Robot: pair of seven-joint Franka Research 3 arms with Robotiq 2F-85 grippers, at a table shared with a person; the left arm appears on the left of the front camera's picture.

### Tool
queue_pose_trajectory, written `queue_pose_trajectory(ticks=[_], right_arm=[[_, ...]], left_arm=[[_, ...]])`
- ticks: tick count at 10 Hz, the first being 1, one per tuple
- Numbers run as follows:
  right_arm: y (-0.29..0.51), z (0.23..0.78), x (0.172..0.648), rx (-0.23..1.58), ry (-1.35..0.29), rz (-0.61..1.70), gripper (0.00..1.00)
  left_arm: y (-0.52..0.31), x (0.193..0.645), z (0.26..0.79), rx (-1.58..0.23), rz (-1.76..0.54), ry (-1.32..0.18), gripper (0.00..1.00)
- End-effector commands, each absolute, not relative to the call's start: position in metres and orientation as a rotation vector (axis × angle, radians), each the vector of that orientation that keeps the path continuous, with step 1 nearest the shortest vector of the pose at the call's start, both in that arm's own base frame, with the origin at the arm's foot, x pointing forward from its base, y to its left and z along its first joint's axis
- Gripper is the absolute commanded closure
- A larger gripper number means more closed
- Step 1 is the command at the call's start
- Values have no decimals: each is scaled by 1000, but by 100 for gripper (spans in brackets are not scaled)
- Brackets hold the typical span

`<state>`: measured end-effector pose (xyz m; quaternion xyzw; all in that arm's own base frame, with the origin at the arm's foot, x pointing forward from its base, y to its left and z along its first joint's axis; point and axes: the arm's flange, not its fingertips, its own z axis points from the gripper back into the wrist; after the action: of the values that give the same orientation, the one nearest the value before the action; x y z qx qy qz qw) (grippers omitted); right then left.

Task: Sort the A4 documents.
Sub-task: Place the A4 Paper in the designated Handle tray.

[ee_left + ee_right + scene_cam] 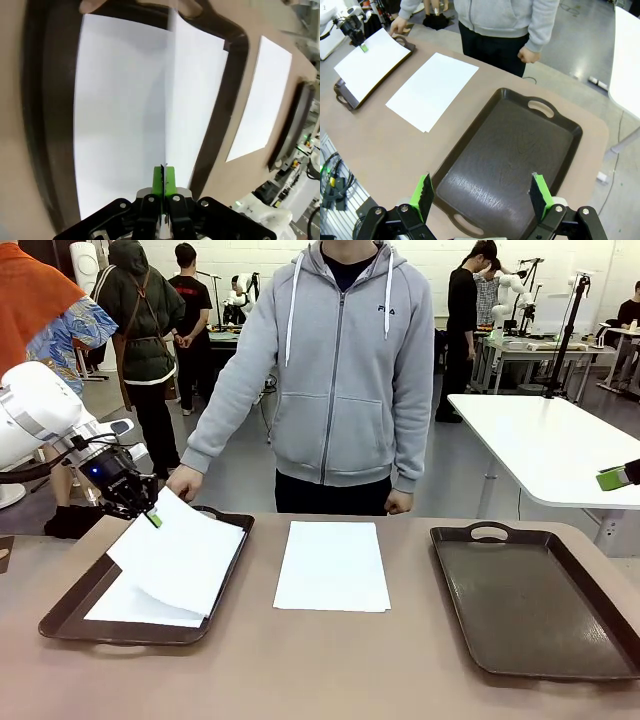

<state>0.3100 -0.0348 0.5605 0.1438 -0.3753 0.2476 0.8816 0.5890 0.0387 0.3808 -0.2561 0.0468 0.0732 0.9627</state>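
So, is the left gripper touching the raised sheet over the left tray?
Touching. The left wrist view shows the left gripper shut on the raised sheet, with its edge pinched between the green pads. The front view agrees.

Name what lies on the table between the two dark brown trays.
White A4 documents lie flat there on the table, apart from both the left tray and the right tray; the front view shows this plainly.

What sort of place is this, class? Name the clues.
Probably a robotics lab: a white robot arm whose left claw pinches a paper sheet over a brown tray, a white workbench behind, and other people standing at tables farther back.
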Motion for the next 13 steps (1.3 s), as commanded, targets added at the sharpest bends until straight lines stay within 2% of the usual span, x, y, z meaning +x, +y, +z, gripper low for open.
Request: queue_pose_trajectory(ticks=[1, 7, 8, 9, 10, 11, 12, 13], right_arm=[[-34, 559, 311, 314, -781, 521, 0], [-34, 559, 311, 314, -781, 521, 0], [-34, 559, 311, 314, -781, 521, 0], [-34, 559, 311, 314, -781, 521, 0], [-34, 559, 311, 314, -781, 521, 0], [-34, 559, 311, 314, -781, 521, 0], [-34, 559, 311, 314, -781, 521, 0], [-34, 559, 311, 314, -781, 521, 0]], left_arm=[[32, 583, 383, -442, 155, 94, 99], [31, 586, 372, -372, 128, 117, 99], [31, 586, 372, -365, 130, 114, 85], [30, 585, 374, -355, 117, 109, 80], [30, 585, 375, -353, 112, 108, 65], [31, 585, 375, -347, 111, 107, 60], [31, 585, 376, -342, 111, 105, 46], [32, 585, 376, -326, 109, 104, 41]])
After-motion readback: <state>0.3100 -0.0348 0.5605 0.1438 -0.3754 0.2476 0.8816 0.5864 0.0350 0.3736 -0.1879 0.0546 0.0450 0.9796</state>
